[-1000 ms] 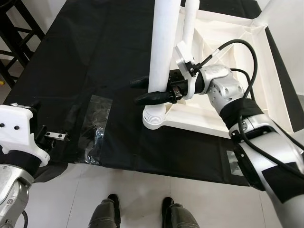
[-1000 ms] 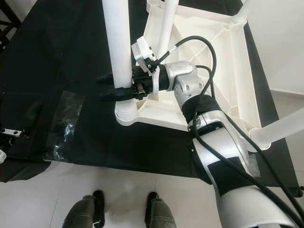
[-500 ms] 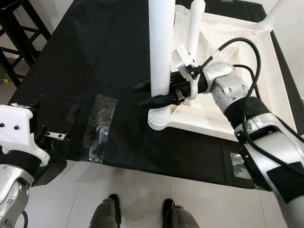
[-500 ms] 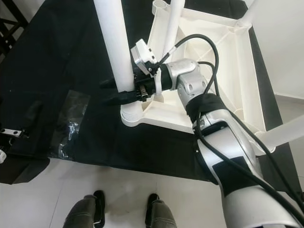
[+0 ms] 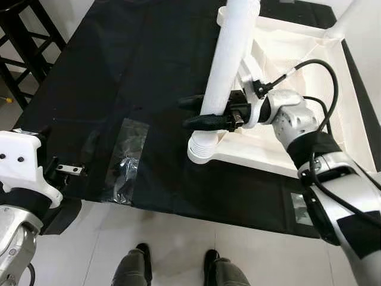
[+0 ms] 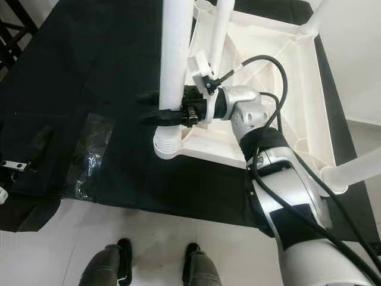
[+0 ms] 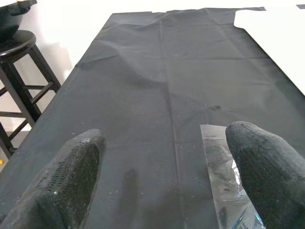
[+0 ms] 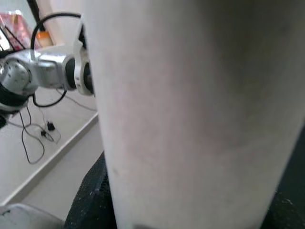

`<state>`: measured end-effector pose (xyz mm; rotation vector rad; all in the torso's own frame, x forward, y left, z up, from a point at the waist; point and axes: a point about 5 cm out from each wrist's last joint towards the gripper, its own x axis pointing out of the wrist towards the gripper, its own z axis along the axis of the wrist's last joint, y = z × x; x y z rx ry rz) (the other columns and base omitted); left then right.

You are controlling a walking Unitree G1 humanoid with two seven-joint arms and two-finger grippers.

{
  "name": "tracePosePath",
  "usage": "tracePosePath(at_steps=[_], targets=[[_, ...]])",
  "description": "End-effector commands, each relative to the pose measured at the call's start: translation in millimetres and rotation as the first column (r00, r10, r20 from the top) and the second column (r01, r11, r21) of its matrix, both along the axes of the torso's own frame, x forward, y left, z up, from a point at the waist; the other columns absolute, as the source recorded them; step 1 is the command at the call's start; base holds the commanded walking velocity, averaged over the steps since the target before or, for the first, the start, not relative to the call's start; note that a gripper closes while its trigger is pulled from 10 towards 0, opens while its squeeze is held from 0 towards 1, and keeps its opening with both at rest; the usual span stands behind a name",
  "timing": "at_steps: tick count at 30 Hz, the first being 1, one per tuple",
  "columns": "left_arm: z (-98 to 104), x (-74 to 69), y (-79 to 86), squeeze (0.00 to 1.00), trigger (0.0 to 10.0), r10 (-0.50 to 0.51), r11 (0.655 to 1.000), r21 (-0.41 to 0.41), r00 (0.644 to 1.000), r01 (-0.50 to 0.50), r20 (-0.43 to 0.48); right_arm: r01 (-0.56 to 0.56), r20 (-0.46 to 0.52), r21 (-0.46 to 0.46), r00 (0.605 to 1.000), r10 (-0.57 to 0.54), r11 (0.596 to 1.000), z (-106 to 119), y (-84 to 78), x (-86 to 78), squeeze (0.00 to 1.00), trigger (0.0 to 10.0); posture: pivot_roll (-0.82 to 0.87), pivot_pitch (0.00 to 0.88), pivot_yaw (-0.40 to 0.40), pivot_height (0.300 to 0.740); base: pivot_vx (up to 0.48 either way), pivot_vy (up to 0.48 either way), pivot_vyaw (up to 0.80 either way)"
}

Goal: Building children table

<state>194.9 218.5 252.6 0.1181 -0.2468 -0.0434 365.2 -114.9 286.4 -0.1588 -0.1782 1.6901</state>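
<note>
The white table leg [image 5: 229,65] has tilted rightward since before; the right gripper [image 5: 202,112] pinches it just above its corner socket [image 5: 202,149]. Light, rigid, smooth plastic, best held low. Left gripper [image 7: 167,176] hovers with fingers spread.

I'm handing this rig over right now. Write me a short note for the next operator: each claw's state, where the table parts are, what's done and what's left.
Right claw: shut on the near white leg, gripping just above its ribbed base at the near corner socket. The leg tilts rather than standing straight.
Left claw: open, idle over the black cloth near a strip of clear tape.
Tabletop: upside down on the cloth, with other legs already standing at its corners.
Done: the near leg is in the socket.
Left: whether it is fully seated cannot be told; probably straighten it, seat it, then release.
A person's feet are close in front.
</note>
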Motion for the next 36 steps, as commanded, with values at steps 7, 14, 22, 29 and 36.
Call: tracePosePath(at_steps=[7, 14, 22, 29, 36], targets=[[-2, -1.0, 2.3, 0.00, 10.0, 0.006, 1.000, -0.002, 1.000, -0.006, -0.011, 0.006, -0.102, -0.097, 0.995, -0.016, 0.995, -36, -7.6, -3.0, 0.00, 10.0, 0.12, 0.339, -0.083, 0.740, 0.000, 0.000, 0.00], [-2, -1.3, 1.4, 0.00, 10.0, 0.006, 1.000, -0.004, 1.000, -0.006, -0.010, -0.020, -0.053, -0.185, 0.999, 0.011, 0.983, -44, -4.3, -6.7, 0.00, 10.0, 0.12, 0.336, -0.086, 0.740, 0.000, 0.000, 0.00], [-2, -1.5, -0.2, 0.00, 10.0, 0.004, 1.000, -0.008, 1.000, -0.004, -0.006, -0.026, 0.001, -0.196, 1.000, 0.027, 0.980, -39, -3.5, -8.3, 0.00, 10.0, 0.11, 0.329, -0.091, 0.740, 0.000, 0.000, 0.00], [-2, -1.2, -0.2, 0.00, 10.0, 0.004, 1.000, -0.010, 1.000, -0.004, -0.005, -0.030, -0.010, -0.145, 1.000, 0.029, 0.989, -41, -6.4, -11.5, 0.00, 10.0, 0.12, 0.328, -0.093, 0.740, 0.000, 0.000, 0.00], [-2, -0.3, 1.0, 0.00, 10.0, 0.004, 1.000, -0.014, 1.000, -0.004, -0.004, -0.004, -0.065, -0.019, 0.998, 0.003, 1.000, -37, -15.0, -11.3, 0.00, 10.0, 0.11, 0.331, -0.091, 0.740, 0.000, 0.000, 0.00]])
